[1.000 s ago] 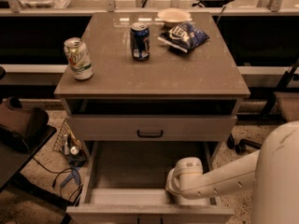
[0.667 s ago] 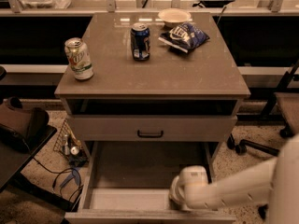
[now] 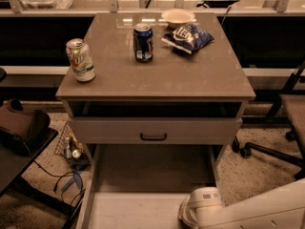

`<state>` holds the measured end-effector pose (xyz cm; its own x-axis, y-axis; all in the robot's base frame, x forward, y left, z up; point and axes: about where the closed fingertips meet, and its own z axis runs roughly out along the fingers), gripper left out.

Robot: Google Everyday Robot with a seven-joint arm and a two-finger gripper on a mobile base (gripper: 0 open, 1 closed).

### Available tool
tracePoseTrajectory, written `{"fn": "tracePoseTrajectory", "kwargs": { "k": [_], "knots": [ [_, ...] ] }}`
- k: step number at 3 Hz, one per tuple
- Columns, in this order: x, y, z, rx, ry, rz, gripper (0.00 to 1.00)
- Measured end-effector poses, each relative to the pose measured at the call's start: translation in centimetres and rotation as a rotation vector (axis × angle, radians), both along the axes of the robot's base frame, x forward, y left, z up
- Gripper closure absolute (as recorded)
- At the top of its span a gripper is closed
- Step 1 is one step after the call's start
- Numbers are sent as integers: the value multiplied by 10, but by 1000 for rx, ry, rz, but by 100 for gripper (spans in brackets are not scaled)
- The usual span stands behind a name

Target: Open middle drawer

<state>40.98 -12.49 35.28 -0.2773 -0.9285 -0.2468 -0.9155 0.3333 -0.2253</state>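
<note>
Middle drawer (image 3: pixel 200 130), wide, shallow and grey-beige with a small black bar handle (image 3: pixel 153 137) at its centre, is seen pushed in beneath the brown square worktop (image 3: pixel 167 75).

Directly above the middle drawer a dark open slot (image 3: pixel 155 109) is shown, and directly below it a deeper grey drawer (image 3: pixel 128 209) is pulled well out. A white robot arm (image 3: pixel 257 213) is seen lower right of the middle drawer, with its claw (image 3: pixel 190 213) over the pulled-out drawer, well apart from the handle; whether the claw is wide or narrow cannot be told. Above the middle drawer, on the worktop, a green-and-silver can (image 3: pixel 81 60) is placed left, a dark blue can (image 3: pixel 143 43) near centre, and a blue crinkled snack bag (image 3: pixel 188 36) just beside a white bowl (image 3: pixel 177 16) at the back right.
</note>
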Motion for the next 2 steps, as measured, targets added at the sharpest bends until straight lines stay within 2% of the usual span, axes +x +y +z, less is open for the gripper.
{"fn": "tracePoseTrajectory", "kwargs": {
  "k": [1,2],
  "knots": [
    [0,0,0,0,0,0,100],
    [-20,-6,14,-38,0,12,100]
  ]
}}
